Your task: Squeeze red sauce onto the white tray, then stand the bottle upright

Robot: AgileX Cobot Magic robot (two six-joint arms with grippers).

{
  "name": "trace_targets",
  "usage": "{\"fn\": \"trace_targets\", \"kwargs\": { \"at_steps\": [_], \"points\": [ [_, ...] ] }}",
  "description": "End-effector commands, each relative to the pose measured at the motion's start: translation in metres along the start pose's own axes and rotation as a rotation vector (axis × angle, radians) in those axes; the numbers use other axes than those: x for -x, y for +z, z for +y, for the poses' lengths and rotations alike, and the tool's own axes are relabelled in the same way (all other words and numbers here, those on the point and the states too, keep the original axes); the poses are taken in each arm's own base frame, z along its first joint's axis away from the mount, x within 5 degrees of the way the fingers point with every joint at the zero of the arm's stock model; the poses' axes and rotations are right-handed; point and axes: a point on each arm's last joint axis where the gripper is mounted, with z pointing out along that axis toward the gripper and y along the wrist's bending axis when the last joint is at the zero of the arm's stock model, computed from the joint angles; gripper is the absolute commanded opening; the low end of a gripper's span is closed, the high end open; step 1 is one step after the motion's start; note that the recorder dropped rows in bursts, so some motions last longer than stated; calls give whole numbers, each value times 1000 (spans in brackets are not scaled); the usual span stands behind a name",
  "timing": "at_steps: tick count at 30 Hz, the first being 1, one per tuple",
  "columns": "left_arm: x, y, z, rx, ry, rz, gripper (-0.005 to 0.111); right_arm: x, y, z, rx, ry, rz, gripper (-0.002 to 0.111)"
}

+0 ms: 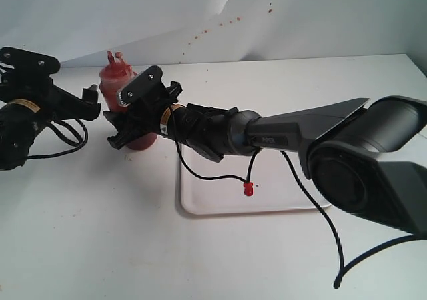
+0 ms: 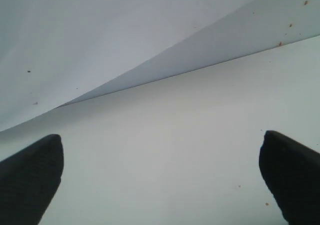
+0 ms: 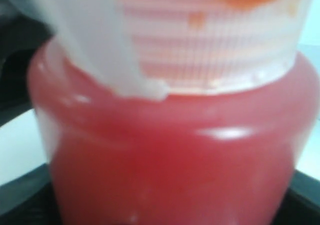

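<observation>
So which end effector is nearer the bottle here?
Right. The right end effector reaches across and grips the bottle, with a finger on each side. The left end effector sits off to the bottle's side, open, with nothing between its fingers.

right arm [image 1: 280,130] is reaching out low, right hand [image 1: 133,117] clamping the bottle [image 1: 115,77] low down. left hand [image 1: 90,103] is hovering just beside the bottle, fingers [image 2: 35,175] spread wide.
</observation>
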Motion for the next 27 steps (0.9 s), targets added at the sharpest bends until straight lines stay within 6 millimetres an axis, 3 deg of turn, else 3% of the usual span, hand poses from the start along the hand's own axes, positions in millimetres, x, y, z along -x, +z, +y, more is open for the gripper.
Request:
{"fn": "trace_targets", "kwargs": {
  "at_steps": [1,4,6,7,11,14,18,25,27],
  "points": [
    [2,-2,1,24,-28,0,105,14,-1,-3,-11,8,-43,35],
    [4,-3,1,23,-3,0,105,17,-1,-7,-51,95,-75,80],
    [7,-5,3,35,-6,0,105,20,-2,-10,-74,143,-105,102],
    [9,-6,5,43,-5,0,105,22,-2,-10,-76,145,-115,105],
    [19,-13,12,91,5,-6,105,36,-5,-11,-76,142,-144,105],
    [28,-19,19,143,-2,-3,105,58,-11,-15,-82,136,-175,105],
    [38,-27,24,163,-23,-7,105,98,-25,-18,-60,197,-244,105],
    [40,-28,24,158,-32,-6,105,168,-58,-21,-20,152,-308,104],
    [40,-29,25,164,-41,-3,104,194,-76,-28,-73,142,-256,94]
  ]
}}
